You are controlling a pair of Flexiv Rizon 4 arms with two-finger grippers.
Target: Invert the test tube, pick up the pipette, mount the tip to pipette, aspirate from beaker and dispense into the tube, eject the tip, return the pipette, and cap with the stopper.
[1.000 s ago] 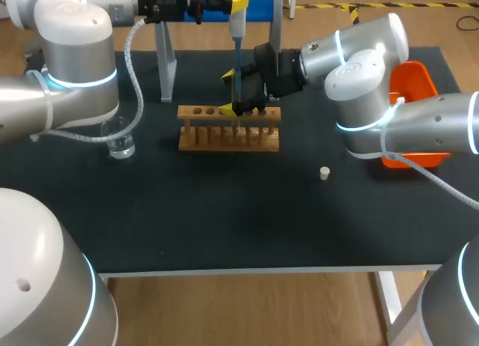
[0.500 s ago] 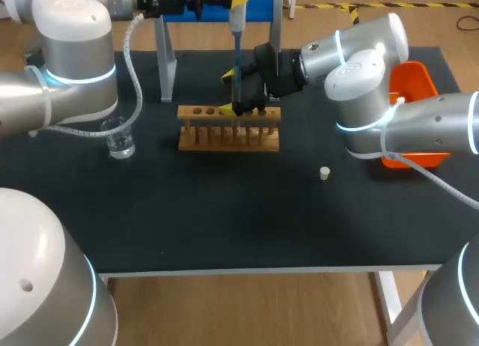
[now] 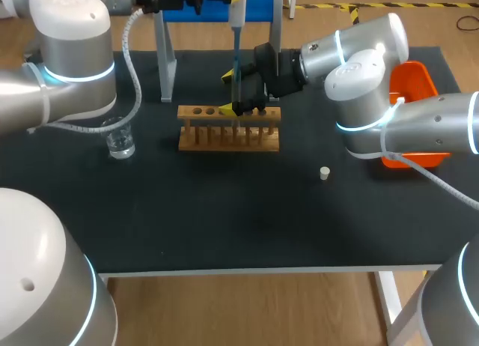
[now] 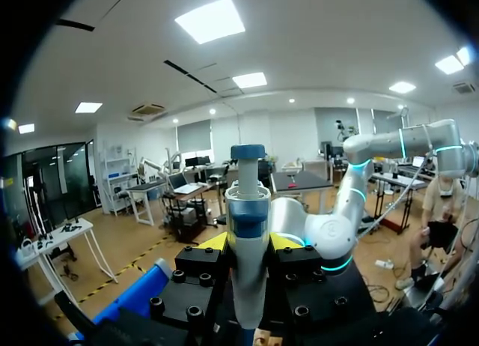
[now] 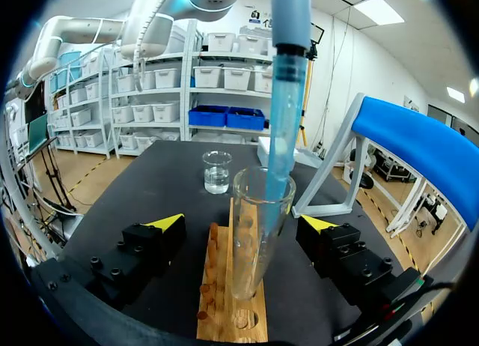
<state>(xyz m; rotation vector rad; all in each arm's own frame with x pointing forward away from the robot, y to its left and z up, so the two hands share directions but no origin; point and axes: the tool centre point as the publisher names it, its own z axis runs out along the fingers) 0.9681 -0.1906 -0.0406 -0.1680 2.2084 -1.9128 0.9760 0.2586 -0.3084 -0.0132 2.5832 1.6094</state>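
The dark worktop (image 3: pixel 224 226) carries everything, matte and flat, with open room along its near side. The left arm (image 3: pixel 75 54) reaches to the far side by the blue stand (image 3: pixel 258 5). The right arm (image 3: pixel 359 69) comes across in front of the orange bin (image 3: pixel 415 80) to the wooden rack (image 3: pixel 224 136).

The left arm's jaws are clamped on the body of the pipette (image 3: pixel 237 20), one on each side, and it hangs nearly upright with its plunger uppermost. The right arm's jaws stand apart on either side of the test tube (image 5: pixel 254 241), and a gap shows at each finger (so they flank it rather than grip it). The tube's foot is at the rack and its open mouth faces up, leaning slightly.

The relation that matters is that the blue tip (image 5: pixel 283 129) comes down along the tube's long axis and passes inside its rim. This looks like the dispensing step, and any withdrawal should run straight up that axis so the tip does not drag the loose tube.

The beaker (image 3: pixel 120 140), with a little liquid in it, stands well to the left of the rack, nearer the left arm. The stopper (image 3: pixel 324 173) lies alone on the mat, nearer the right arm.
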